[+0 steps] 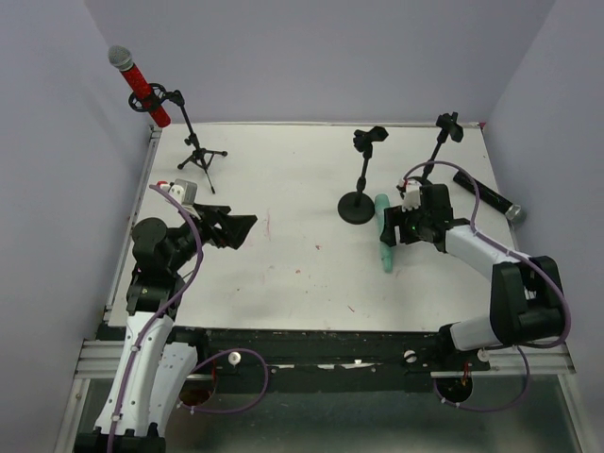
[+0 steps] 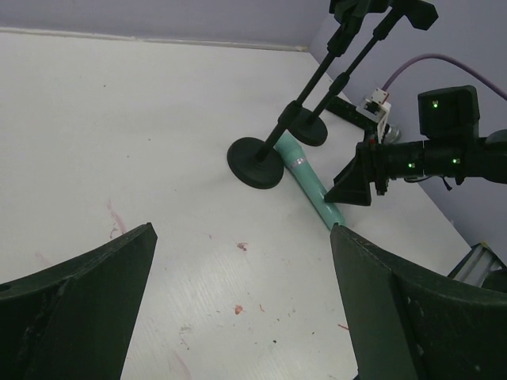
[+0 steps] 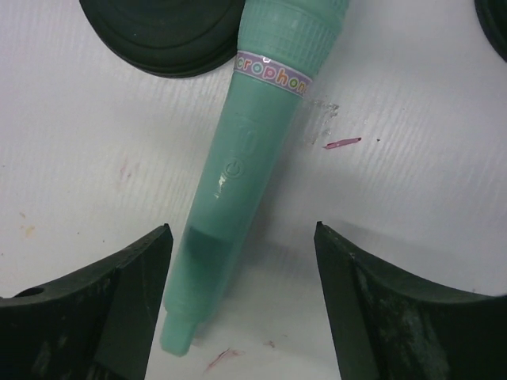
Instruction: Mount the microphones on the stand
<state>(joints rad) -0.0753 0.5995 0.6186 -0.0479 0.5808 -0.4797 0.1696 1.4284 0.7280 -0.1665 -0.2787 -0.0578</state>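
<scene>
The red microphone (image 1: pixel 142 87) sat clipped in the tripod stand (image 1: pixel 195 143) — the green microphone (image 1: pixel 387 257) lay flat beside a round-based stand (image 1: pixel 360 204), the black microphone (image 1: pixel 487 194) far right.

**My white table, three stands and three microphones on it**

I see a white table (image 1: pixel 283 274) with a few small red marks (image 1: pixel 267 223) on it. A three-legged stand (image 1: pixel 200 159) is at the back left corner. A stand with a round foot (image 1: pixel 358 208) is near the middle. A green microphone (image 1: pixel 386 253) lies flat just beside that foot, thin end toward the near edge. A second stand (image 1: pixel 436 151) is at the back right. A black microphone (image 1: pixel 483 192) lies flat near the right edge.
</scene>
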